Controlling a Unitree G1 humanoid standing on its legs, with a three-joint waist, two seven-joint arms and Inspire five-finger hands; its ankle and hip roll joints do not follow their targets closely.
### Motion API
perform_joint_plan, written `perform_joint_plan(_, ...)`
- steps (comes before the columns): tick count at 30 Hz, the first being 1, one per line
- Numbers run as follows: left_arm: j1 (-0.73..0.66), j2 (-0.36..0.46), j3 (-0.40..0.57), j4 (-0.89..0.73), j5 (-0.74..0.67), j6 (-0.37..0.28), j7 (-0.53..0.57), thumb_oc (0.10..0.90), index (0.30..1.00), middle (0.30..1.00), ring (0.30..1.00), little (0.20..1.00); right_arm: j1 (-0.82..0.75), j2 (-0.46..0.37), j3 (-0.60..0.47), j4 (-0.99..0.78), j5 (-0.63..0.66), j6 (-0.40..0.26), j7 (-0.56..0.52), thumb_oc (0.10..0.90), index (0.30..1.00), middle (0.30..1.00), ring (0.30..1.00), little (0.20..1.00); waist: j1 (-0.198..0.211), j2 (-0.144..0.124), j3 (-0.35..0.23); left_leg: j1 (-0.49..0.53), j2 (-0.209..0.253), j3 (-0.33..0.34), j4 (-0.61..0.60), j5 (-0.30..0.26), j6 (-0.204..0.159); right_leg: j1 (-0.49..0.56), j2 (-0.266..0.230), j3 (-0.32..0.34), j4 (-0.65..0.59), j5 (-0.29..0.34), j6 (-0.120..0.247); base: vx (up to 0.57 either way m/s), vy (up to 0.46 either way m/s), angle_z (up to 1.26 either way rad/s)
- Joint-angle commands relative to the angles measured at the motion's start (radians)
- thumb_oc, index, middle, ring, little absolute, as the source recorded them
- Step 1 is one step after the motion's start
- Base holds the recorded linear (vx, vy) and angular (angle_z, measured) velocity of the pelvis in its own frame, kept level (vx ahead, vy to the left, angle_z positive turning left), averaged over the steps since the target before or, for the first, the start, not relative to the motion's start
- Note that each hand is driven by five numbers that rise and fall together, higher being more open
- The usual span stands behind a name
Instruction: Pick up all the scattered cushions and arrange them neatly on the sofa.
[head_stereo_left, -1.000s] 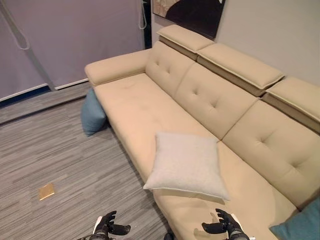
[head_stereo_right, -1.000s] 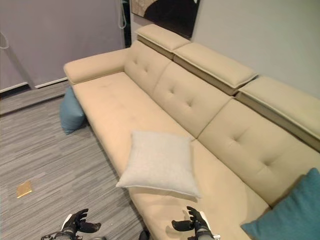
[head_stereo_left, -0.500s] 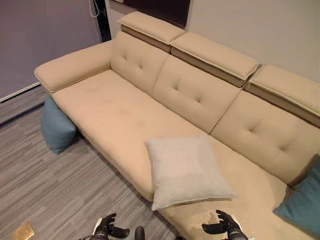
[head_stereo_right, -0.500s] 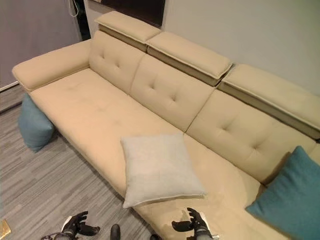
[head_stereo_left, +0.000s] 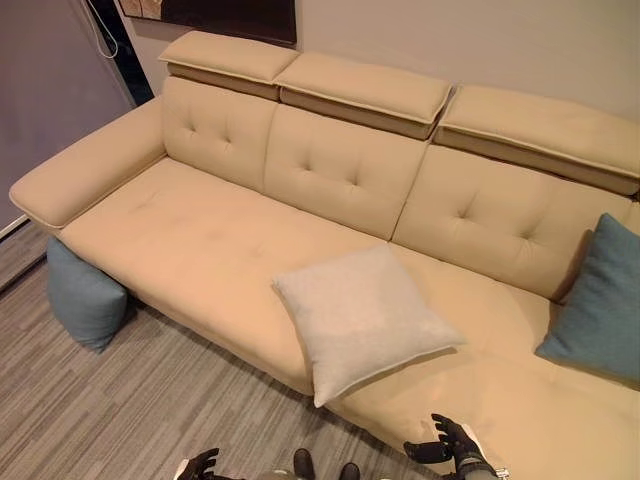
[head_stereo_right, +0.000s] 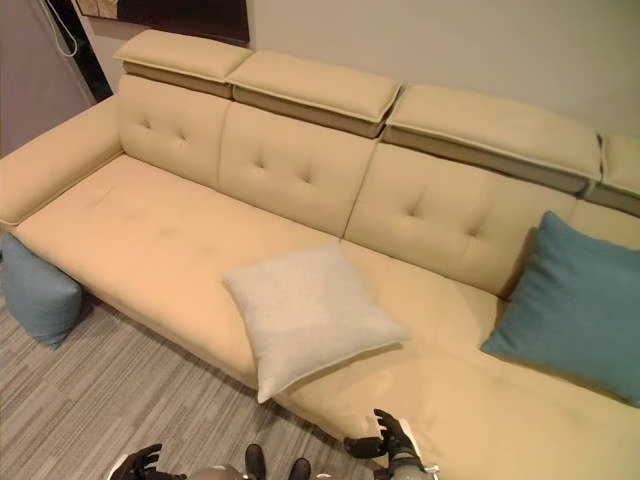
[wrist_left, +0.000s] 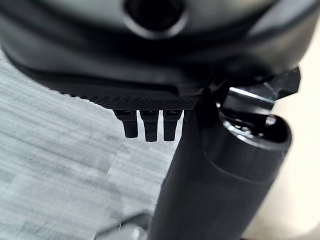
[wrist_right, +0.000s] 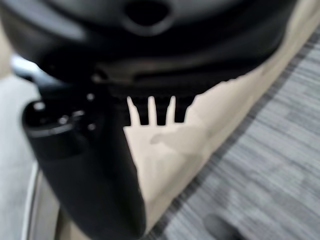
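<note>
A light grey cushion (head_stereo_left: 360, 318) lies flat on the beige sofa (head_stereo_left: 200, 235), at the front edge of the middle seat. A teal cushion (head_stereo_right: 575, 305) leans upright against the backrest at the right. A blue-grey cushion (head_stereo_left: 85, 300) stands on the floor, against the sofa's left end below the armrest. My left hand (head_stereo_left: 200, 465) hangs low over the floor, open and holding nothing. My right hand (head_stereo_right: 390, 445) hovers over the sofa's front edge, a little below the grey cushion and apart from it, open and holding nothing. In the right wrist view the fingers (wrist_right: 150, 112) point at the beige seat.
Grey striped floor (head_stereo_left: 120, 410) spreads in front of the sofa. The sofa's left seat (head_stereo_right: 130, 240) is bare. A dark picture (head_stereo_left: 215, 15) hangs on the wall behind the headrests. A grey wall panel (head_stereo_left: 50, 70) stands at the far left.
The camera has swung to the right, so the teal cushion on the sofa now shows more fully. Both hands stay low and hold nothing. No cushion has moved.
</note>
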Motion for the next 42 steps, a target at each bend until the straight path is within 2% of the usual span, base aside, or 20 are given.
perform_joint_plan(1, -0.068, 0.019, -0.029, -0.011, -0.014, -0.045, 0.010, 0.800, 0.900, 0.900, 0.900, 0.900, -0.053, -0.052, 0.017, -0.048, -0.005, -0.053, -0.026, 0.800, 0.900, 0.900, 0.900, 0.900, -0.006, -0.032, -0.012, 0.028, 0.035, 0.000, -0.038, -0.060, -0.001, 0.019, -0.085, 0.056, -0.047, 0.023, 0.199, 0.05, 0.093, -0.15)
perform_joint_plan(3, -0.075, 0.017, -0.037, -0.010, -0.027, -0.046, 0.016, 0.800, 0.900, 0.900, 0.900, 0.900, -0.049, -0.057, 0.016, -0.055, -0.001, -0.053, -0.028, 0.800, 0.900, 0.900, 0.900, 0.900, -0.001, -0.034, -0.012, 0.011, 0.073, -0.045, -0.068, -0.025, -0.014, 0.019, -0.085, 0.070, -0.044, 0.018, 0.203, 0.08, 0.147, -0.18)
perform_joint_plan(4, -0.080, 0.013, -0.044, -0.010, -0.038, -0.045, 0.022, 0.800, 0.900, 0.900, 0.900, 0.900, -0.049, -0.064, 0.012, -0.059, -0.002, -0.049, -0.032, 0.800, 0.900, 0.900, 0.900, 0.900, 0.005, -0.026, -0.007, 0.000, 0.094, -0.103, -0.100, 0.007, -0.027, 0.026, -0.083, 0.087, -0.040, 0.007, 0.205, 0.12, 0.218, -0.30)
perform_joint_plan(6, -0.084, 0.010, -0.048, -0.012, -0.045, -0.048, 0.024, 0.800, 0.900, 0.900, 0.900, 0.900, -0.050, -0.067, 0.009, -0.061, 0.001, -0.049, -0.034, 0.800, 0.900, 0.900, 0.900, 0.900, 0.006, -0.020, -0.006, 0.000, 0.102, -0.125, -0.112, 0.013, -0.033, 0.030, -0.086, 0.101, -0.038, 0.001, 0.208, 0.11, 0.197, -0.44)
perform_joint_plan(7, -0.082, 0.004, -0.048, -0.006, -0.041, -0.042, 0.022, 0.800, 0.900, 0.900, 0.900, 0.900, -0.048, -0.068, 0.000, -0.066, 0.001, -0.048, -0.031, 0.800, 0.900, 0.900, 0.900, 0.900, 0.001, -0.005, -0.018, 0.033, 0.106, -0.137, -0.148, 0.009, -0.037, 0.040, -0.090, 0.115, -0.039, -0.001, 0.218, 0.14, 0.239, -0.40)
perform_joint_plan(11, -0.081, 0.007, -0.051, 0.002, -0.019, -0.037, 0.016, 0.800, 0.900, 0.900, 0.900, 0.900, -0.046, -0.061, -0.018, -0.097, 0.009, -0.049, -0.031, 0.800, 0.900, 0.900, 0.900, 0.900, -0.010, 0.003, -0.028, 0.067, 0.090, -0.095, -0.151, -0.011, -0.029, 0.035, -0.136, 0.145, -0.023, 0.012, 0.242, 0.15, 0.317, -0.35)
perform_joint_plan(14, -0.087, 0.022, -0.044, 0.002, -0.012, -0.038, 0.021, 0.800, 0.900, 0.900, 0.900, 0.900, -0.055, -0.042, -0.042, -0.132, 0.033, -0.046, -0.040, 0.800, 0.900, 0.900, 0.900, 0.900, -0.012, 0.003, -0.020, 0.084, 0.056, -0.036, -0.136, -0.051, 0.006, -0.011, -0.185, 0.188, 0.021, 0.035, 0.271, 0.06, 0.328, -0.75)
perform_joint_plan(16, -0.086, 0.031, -0.036, 0.001, -0.013, -0.037, 0.027, 0.800, 0.900, 0.900, 0.900, 0.900, -0.064, -0.035, -0.058, -0.156, 0.053, -0.049, -0.050, 0.800, 0.900, 0.900, 0.900, 0.900, -0.012, 0.009, -0.008, 0.087, 0.044, -0.012, -0.129, -0.063, 0.023, -0.050, -0.207, 0.185, 0.071, 0.053, 0.285, -0.02, 0.236, -0.53)
perform_joint_plan(20, -0.074, 0.049, -0.015, 0.000, -0.023, -0.038, 0.034, 0.800, 0.900, 0.900, 0.900, 0.900, -0.086, -0.028, -0.078, -0.201, 0.079, -0.067, -0.075, 0.800, 0.900, 0.900, 0.900, 0.900, 0.005, 0.024, 0.016, 0.108, 0.040, 0.045, -0.146, -0.070, 0.043, -0.117, -0.243, 0.062, 0.180, 0.065, 0.277, -0.03, 0.186, -0.75)
perform_joint_plan(22, -0.060, 0.050, -0.002, 0.007, -0.022, -0.039, 0.034, 0.800, 0.900, 0.900, 0.900, 0.900, -0.088, -0.027, -0.086, -0.224, 0.100, -0.076, -0.082, 0.800, 0.900, 0.900, 0.900, 0.900, -0.002, 0.028, 0.022, 0.135, 0.023, 0.059, -0.172, -0.065, 0.050, -0.143, -0.197, 0.048, 0.196, 0.053, 0.266, 0.03, 0.120, -0.58)
perform_joint_plan(23, -0.061, 0.050, -0.002, 0.007, -0.022, -0.039, 0.034, 0.800, 0.900, 0.900, 0.900, 0.900, -0.088, -0.026, -0.086, -0.224, 0.100, -0.076, -0.082, 0.800, 0.900, 0.900, 0.900, 0.900, -0.002, 0.028, 0.020, 0.132, 0.023, 0.059, -0.173, -0.063, 0.050, -0.145, -0.197, 0.048, 0.194, 0.055, 0.266, 0.01, 0.099, -0.43)
perform_joint_plan(24, -0.055, 0.051, 0.005, 0.007, -0.025, -0.041, 0.037, 0.800, 0.900, 0.900, 0.900, 0.900, -0.088, -0.024, -0.094, -0.253, 0.121, -0.091, -0.091, 0.800, 0.900, 0.900, 0.900, 0.900, -0.001, 0.029, 0.026, 0.140, 0.006, 0.069, -0.187, -0.062, 0.053, -0.155, -0.177, 0.007, 0.163, 0.053, 0.259, 0.05, 0.067, -0.29)
perform_joint_plan(25, -0.053, 0.046, 0.007, 0.011, -0.024, -0.043, 0.037, 0.800, 0.900, 0.900, 0.900, 0.900, -0.087, -0.021, -0.102, -0.262, 0.133, -0.099, -0.098, 0.800, 0.900, 0.900, 0.900, 0.900, 0.012, 0.032, 0.017, 0.150, 0.000, 0.080, -0.201, -0.078, 0.045, -0.122, -0.191, -0.049, 0.111, 0.030, 0.266, -0.02, 0.053, -0.21)
perform_joint_plan(26, -0.047, 0.038, 0.005, 0.011, -0.018, -0.044, 0.039, 0.800, 0.900, 0.900, 0.900, 0.900, -0.077, -0.016, -0.110, -0.283, 0.159, -0.107, -0.097, 0.800, 0.900, 0.900, 0.900, 0.900, 0.004, 0.029, 0.016, 0.136, -0.005, 0.089, -0.202, -0.058, 0.045, -0.101, -0.182, -0.063, 0.064, 0.036, 0.244, 0.00, -0.005, -0.16)
perform_joint_plan(28, -0.038, 0.021, 0.008, 0.001, -0.040, -0.050, 0.043, 0.800, 0.900, 0.900, 0.900, 0.900, -0.084, -0.014, -0.117, -0.293, 0.189, -0.114, -0.107, 0.800, 0.900, 0.900, 0.900, 0.900, 0.005, 0.033, 0.014, 0.135, -0.008, 0.095, -0.219, -0.054, 0.046, -0.105, -0.159, -0.021, 0.036, 0.054, 0.249, -0.03, -0.018, -0.15)
perform_joint_plan(29, -0.036, 0.014, 0.010, -0.002, -0.046, -0.052, 0.043, 0.800, 0.900, 0.900, 0.900, 0.900, -0.087, -0.011, -0.120, -0.301, 0.201, -0.122, -0.113, 0.800, 0.900, 0.900, 0.900, 0.900, 0.013, 0.037, 0.009, 0.126, -0.009, 0.100, -0.222, -0.051, 0.045, -0.102, -0.169, -0.050, 0.016, 0.068, 0.254, 0.00, -0.015, 0.12)
perform_joint_plan(33, -0.024, -0.008, 0.006, 0.004, -0.052, -0.049, 0.043, 0.800, 0.900, 0.900, 0.900, 0.900, -0.089, 0.015, -0.129, -0.316, 0.271, -0.134, -0.103, 0.800, 0.900, 0.900, 0.900, 0.900, 0.009, 0.055, 0.001, 0.124, -0.005, 0.097, -0.233, -0.051, 0.042, -0.089, -0.157, -0.046, -0.029, 0.077, 0.251, 0.03, -0.021, -0.08)
perform_joint_plan(38, -0.023, -0.035, -0.031, -0.017, -0.067, -0.053, 0.051, 0.800, 0.900, 0.900, 0.900, 0.900, -0.115, 0.082, -0.121, -0.305, 0.487, -0.177, -0.085, 0.800, 0.900, 0.900, 0.900, 0.900, 0.015, 0.088, 0.013, 0.131, 0.001, 0.092, -0.265, -0.038, 0.031, -0.056, -0.141, -0.041, -0.104, 0.093, 0.255, 0.03, 0.013, 0.07)
perform_joint_plan(39, -0.024, -0.035, -0.030, -0.017, -0.067, -0.053, 0.051, 0.800, 0.900, 0.900, 0.900, 0.900, -0.116, 0.082, -0.121, -0.305, 0.487, -0.178, -0.085, 0.800, 0.900, 0.900, 0.900, 0.900, 0.015, 0.087, 0.010, 0.128, -0.001, 0.092, -0.265, -0.035, 0.031, -0.060, -0.142, -0.042, -0.104, 0.094, 0.254, 0.01, 0.021, 0.05)
perform_joint_plan(42, -0.038, -0.045, -0.068, -0.035, -0.070, -0.056, 0.065, 0.800, 0.900, 0.900, 0.900, 0.900, -0.136, 0.134, -0.106, -0.278, 0.660, -0.197, -0.056, 0.800, 0.900, 0.900, 0.900, 0.900, 0.025, 0.098, 0.029, 0.124, -0.001, 0.077, -0.273, -0.032, 0.025, -0.046, -0.140, -0.043, -0.120, 0.090, 0.256, 0.01, 0.018, 0.04)
